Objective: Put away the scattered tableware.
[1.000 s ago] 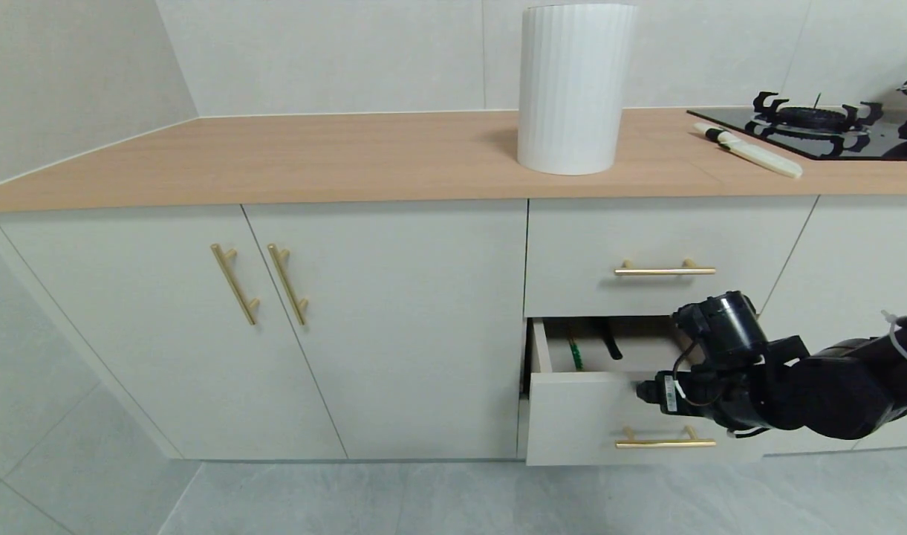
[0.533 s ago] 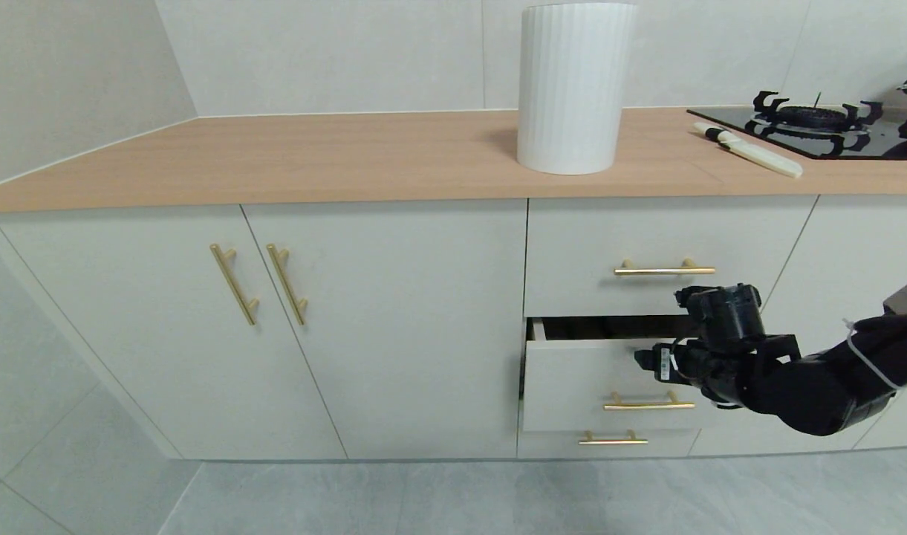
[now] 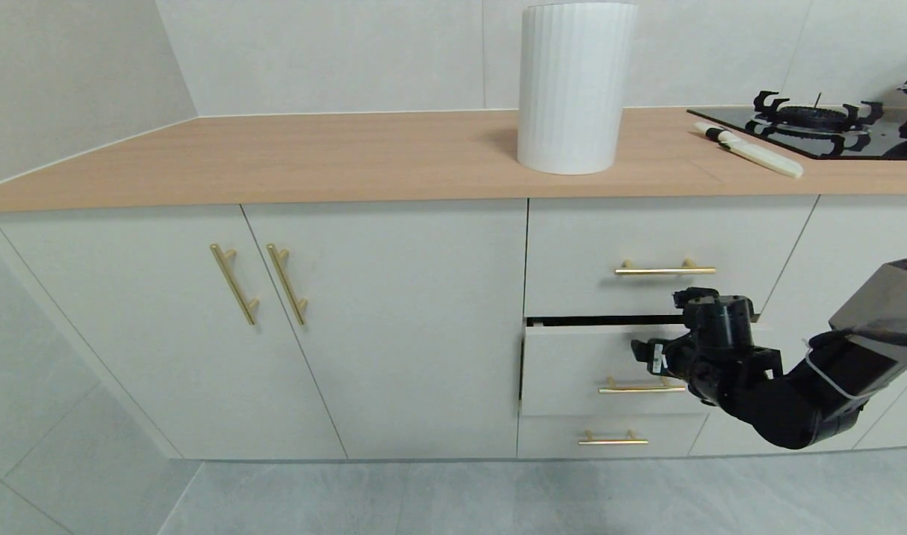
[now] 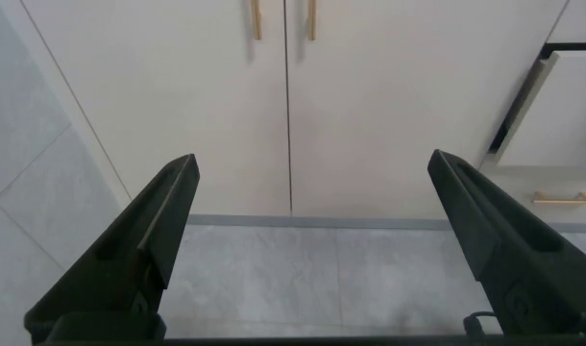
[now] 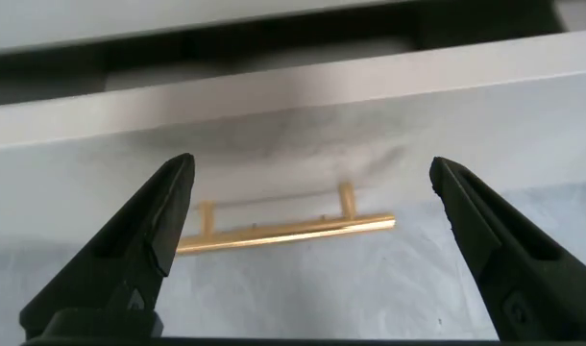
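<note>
Looks like the closing step: right gripper (image 5: 310, 173), spread open, at the drawer (image 3: 572, 368) front w/ thin gap showing, so next = push it flush; left gripper (image 4: 312, 163) also spread.

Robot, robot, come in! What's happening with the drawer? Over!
Right tool open, at middle drawer front. Left tool open, empty, facing cupboard doors. Drawer nearly shut, thin dark gap on top. White knife out on counter.

Right gripper (image 3: 648, 355): fingers spread wide, set against the front of the middle drawer (image 3: 572, 364), apparently touching it; forearm extends back from the drawer, rightward. Left gripper (image 4: 312, 161): fingers spread wide, well apart from that drawer.
</note>
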